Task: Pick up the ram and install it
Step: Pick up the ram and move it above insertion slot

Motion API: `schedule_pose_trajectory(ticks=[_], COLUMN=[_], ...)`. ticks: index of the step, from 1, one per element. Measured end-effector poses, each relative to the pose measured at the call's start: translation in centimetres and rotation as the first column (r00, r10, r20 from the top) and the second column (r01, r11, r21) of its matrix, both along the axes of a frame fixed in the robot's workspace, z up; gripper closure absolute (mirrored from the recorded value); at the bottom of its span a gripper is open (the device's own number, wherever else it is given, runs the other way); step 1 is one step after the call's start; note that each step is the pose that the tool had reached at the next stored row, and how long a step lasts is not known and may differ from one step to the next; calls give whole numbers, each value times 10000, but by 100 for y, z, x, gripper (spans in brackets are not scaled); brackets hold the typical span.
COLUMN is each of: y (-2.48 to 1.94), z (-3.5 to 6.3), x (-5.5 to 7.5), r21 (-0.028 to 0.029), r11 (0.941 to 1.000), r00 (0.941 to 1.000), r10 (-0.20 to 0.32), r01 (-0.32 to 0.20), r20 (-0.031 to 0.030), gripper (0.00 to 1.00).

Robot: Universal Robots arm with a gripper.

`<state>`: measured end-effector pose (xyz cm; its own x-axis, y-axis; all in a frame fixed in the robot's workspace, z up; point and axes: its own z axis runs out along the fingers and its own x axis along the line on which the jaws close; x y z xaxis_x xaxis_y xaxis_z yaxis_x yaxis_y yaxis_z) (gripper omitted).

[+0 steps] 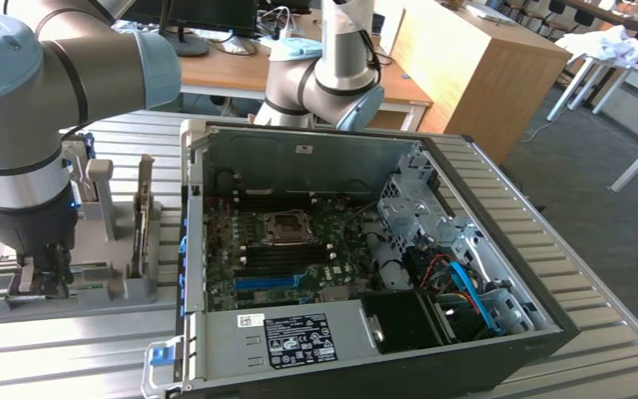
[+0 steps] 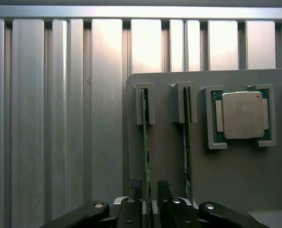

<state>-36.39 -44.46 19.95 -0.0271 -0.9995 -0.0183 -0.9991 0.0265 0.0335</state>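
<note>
Two rams stand on edge in slots of a grey holder [image 2: 226, 185]. My gripper [image 2: 149, 186] straddles the middle of the nearer ram [image 2: 145, 137], a thin green board seen edge-on. One fingertip [image 2: 136, 187] lies against the board, and a narrow gap shows on the other side. The second ram [image 2: 186, 142] stands parallel beside it, outside the fingers. In the exterior view, the gripper [image 1: 44, 278] reaches down into the holder [image 1: 130, 287], on that view's left of the open computer case [image 1: 197, 249]. The motherboard [image 1: 286, 249] with its long memory slots lies exposed inside the case.
A square silver processor chip [image 2: 242, 115] sits in its own pocket of the holder, beyond the second ram. The holder and case rest on a ribbed aluminium table [image 2: 46, 118]. Cables and a drive cage [image 1: 452, 266] occupy the case's right side. A wooden desk [image 1: 485, 66] stands behind.
</note>
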Motion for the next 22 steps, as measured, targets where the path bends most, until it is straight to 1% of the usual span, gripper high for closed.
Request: schedule_pose_trajectory(ticks=[22], y=[0], z=[2], x=[19], r21=[-1], r11=[10000], r00=[10000], r10=[60], r01=[-60], r20=[-1], gripper=[73])
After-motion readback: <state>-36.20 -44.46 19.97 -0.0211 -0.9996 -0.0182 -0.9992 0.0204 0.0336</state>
